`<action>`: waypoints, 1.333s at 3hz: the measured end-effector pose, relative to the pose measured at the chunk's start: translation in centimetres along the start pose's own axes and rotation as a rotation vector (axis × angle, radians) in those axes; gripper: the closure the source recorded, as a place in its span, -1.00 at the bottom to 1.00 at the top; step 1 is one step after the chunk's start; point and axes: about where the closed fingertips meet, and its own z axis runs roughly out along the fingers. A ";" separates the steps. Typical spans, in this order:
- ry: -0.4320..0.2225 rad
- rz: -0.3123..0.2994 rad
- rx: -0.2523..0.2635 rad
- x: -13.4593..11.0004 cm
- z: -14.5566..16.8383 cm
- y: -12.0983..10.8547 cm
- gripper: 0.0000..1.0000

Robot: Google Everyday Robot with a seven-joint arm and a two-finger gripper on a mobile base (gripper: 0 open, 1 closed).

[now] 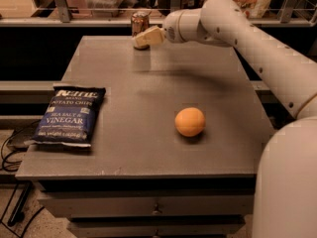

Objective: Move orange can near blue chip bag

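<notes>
Dark-blue bag (pixel 69 116) lies flat at the left edge of the grey desk (pixel 198 83), towards the front. On it I read "Kettle" in white at the top, then "Potato Chips", and lower "Sea Salt & Vinegar", with "Vinegar" in the biggest letters. The can (pixel 139 21), brownish-orange with a silver top, stands upright at the far edge of the desk, well apart from the bag. Its markings are too small to read. The white arm (pixel 257 46) reaches in from the right, and its cream tool (pixel 144 38) is at the can, covering the lower right part of it. Whether the tool is open or closed, or has hold of the can, I cannot tell. An orange (pixel 189 121) rests on the desk, right of the middle, apart from both.
</notes>
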 end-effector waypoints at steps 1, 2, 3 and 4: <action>-0.027 0.011 0.006 -0.2 3.0 -0.4 -1.00; -0.043 0.017 0.009 -0.3 4.7 -0.7 -1.00; -0.056 0.036 0.001 -0.3 6.9 -0.9 -1.00; -0.069 0.052 -0.004 -0.3 8.5 -1.1 -1.00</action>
